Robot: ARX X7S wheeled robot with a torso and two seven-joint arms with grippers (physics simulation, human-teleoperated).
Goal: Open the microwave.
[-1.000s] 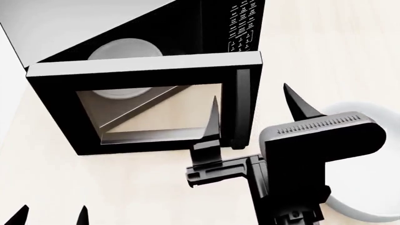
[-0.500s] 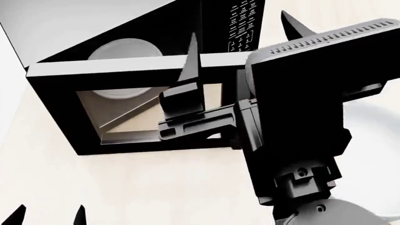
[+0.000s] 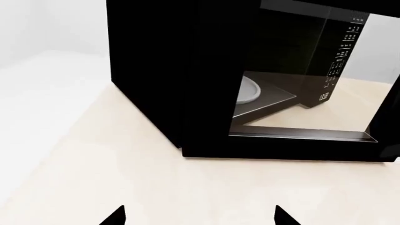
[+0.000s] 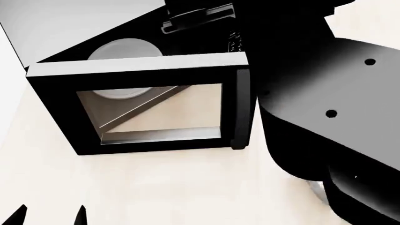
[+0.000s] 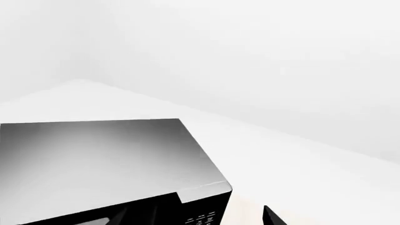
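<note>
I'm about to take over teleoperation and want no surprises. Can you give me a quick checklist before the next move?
1. Microwave door swung open: ok.
2. Turntable plate seated inside: ok.
3. Left gripper clear of the door, holding nothing: ok.
4. Right gripper above the microwave, touching it or not: cannot tell.
5. Right gripper jaws open or shut: cannot tell.
6. Head view past the right arm: not ok, largely blocked.

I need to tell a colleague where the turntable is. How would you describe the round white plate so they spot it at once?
Start at the large black boxy microwave on the pale wooden counter, its glass-window door swung open. Look behind the door into the dark cavity: the round white turntable plate lies flat on its floor. It is the only pale disc there.
</note>
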